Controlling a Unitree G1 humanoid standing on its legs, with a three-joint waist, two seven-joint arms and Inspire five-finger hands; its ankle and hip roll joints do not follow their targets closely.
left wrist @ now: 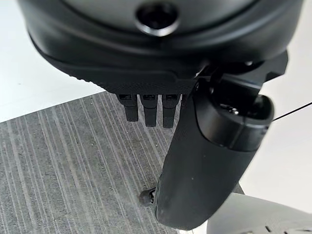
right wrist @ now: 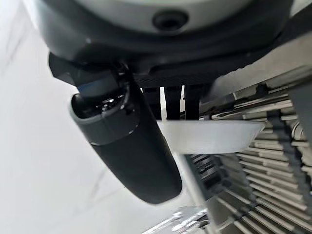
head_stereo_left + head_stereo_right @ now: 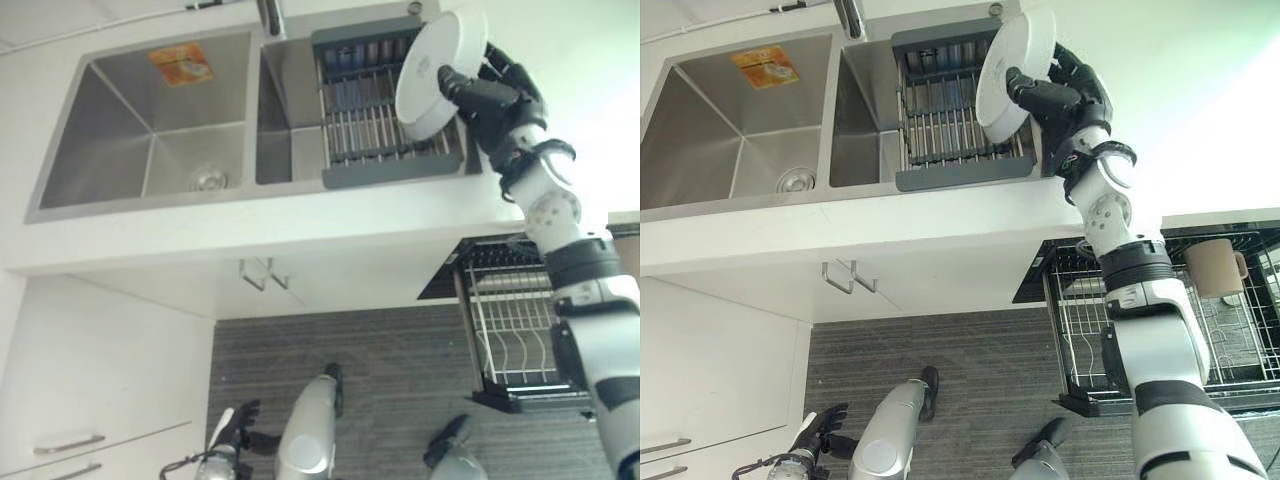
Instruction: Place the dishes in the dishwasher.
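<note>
My right hand (image 3: 497, 102) is raised over the right end of the sink, its fingers and thumb curled round the edge of a white plate (image 3: 432, 72). The plate (image 2: 209, 136) stands tilted on edge above the grey dish rack (image 3: 390, 172) that sits in the right sink basin. Below and to the right, the dishwasher's wire rack (image 3: 1085, 300) is pulled out, with a tan mug (image 3: 1212, 268) in it. My left hand (image 3: 236, 425) hangs low over the grey floor with relaxed fingers (image 1: 149, 113) and holds nothing.
The steel left basin (image 3: 150, 120) has an orange item (image 3: 180, 65) on its back wall and a drain (image 3: 208, 180). A faucet (image 3: 268, 15) rises behind the divider. White cabinets with handles (image 3: 68, 442) stand at the lower left.
</note>
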